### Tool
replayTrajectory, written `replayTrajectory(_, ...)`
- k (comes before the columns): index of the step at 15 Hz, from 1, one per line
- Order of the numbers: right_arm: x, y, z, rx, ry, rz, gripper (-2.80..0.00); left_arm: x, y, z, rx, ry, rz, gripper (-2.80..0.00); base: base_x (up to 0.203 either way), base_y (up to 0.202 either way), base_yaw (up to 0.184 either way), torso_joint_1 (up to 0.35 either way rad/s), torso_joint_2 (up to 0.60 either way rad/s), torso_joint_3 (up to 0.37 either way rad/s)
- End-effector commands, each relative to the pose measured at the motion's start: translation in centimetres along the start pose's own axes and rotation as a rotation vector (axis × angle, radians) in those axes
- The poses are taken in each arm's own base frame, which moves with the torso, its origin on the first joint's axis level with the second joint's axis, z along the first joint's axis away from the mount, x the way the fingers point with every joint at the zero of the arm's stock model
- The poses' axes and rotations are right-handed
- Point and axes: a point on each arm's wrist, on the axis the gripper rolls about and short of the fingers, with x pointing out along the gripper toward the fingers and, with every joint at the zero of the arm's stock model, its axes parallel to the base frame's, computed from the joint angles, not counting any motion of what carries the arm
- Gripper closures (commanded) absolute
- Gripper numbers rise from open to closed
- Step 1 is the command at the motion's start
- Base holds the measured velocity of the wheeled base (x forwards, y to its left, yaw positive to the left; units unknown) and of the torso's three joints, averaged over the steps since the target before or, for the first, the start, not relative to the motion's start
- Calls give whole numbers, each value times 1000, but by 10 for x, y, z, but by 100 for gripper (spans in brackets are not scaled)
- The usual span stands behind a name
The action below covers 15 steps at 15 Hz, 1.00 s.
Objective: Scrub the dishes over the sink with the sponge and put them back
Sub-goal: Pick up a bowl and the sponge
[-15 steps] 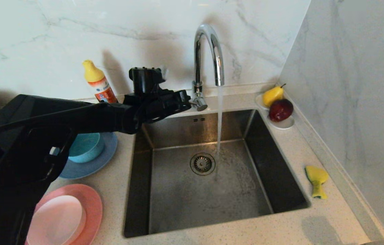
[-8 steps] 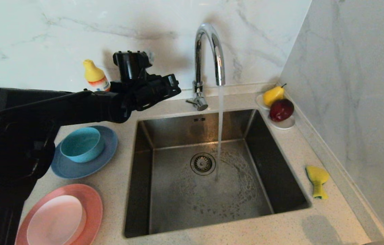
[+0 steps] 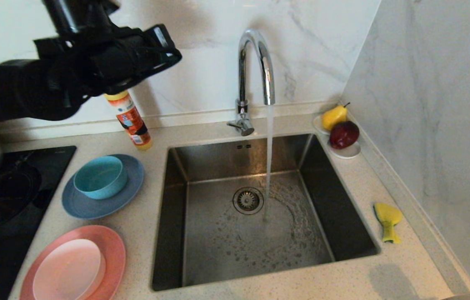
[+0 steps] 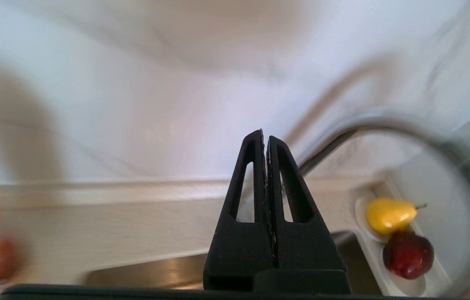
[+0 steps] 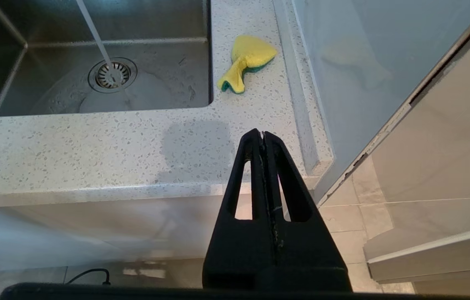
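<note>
Across the head view, the tap (image 3: 256,71) runs a stream of water into the sink (image 3: 235,237), whose floor is wet around the drain strainer (image 3: 248,200), yet no dish is in it. All four dishes sit on the table (image 3: 143,225) left of the sink: the teal bowl (image 3: 100,176) on the blue-grey plate (image 3: 101,192), and nearer the front the pale pink dish (image 3: 68,270) on the salmon-pink plate (image 3: 77,263). The sponge (image 3: 387,221) lies untouched on the table right of the sink, well apart from both arms. The left gripper (image 3: 164,43) is high over the table's back edge, above the detergent bottle (image 3: 132,123) and left of the tap, and it carries nothing.

From the left wrist view, the left gripper's fingers (image 4: 256,175) are pressed together and empty, pointing toward the wall, with the pear (image 4: 390,215) and apple (image 4: 408,255) on their saucer beyond.

From the right wrist view, the right gripper (image 5: 263,137) hangs parked above the table's front edge, its fingers pressed together on nothing; the sponge (image 5: 246,61) is far ahead of it.

I judge the scrubbing not yet begun: only the water is on, and the sponge and every dish are left to pick up, scrub and return.
</note>
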Motion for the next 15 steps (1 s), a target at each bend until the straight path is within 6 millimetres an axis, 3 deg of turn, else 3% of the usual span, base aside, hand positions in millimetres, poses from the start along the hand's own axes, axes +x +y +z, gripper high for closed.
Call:
replayTrajectory(1,0,0,0,0,0,0,0,-80,-10,68,24,-146,-2,0,0,0,0,0,0,0)
replayTrajectory(4,0,0,0,0,-1,0,0,-152,-7,94,131,-233,130,0,0,0,0,0,0,0)
replayTrajectory(7,0,0,0,0,0,0,0,-228,3,94,189,-268,209,0,0,0,0,0,0,0)
replayTrajectory(12,0,0,0,0,0,0,0,-349,34,35,251,-293,366,0,0,0,0,0,0,0)
replayTrajectory(15,0,0,0,0,0,0,0,-394,50,-25,298,-273,459,0,0,0,0,0,0,0)
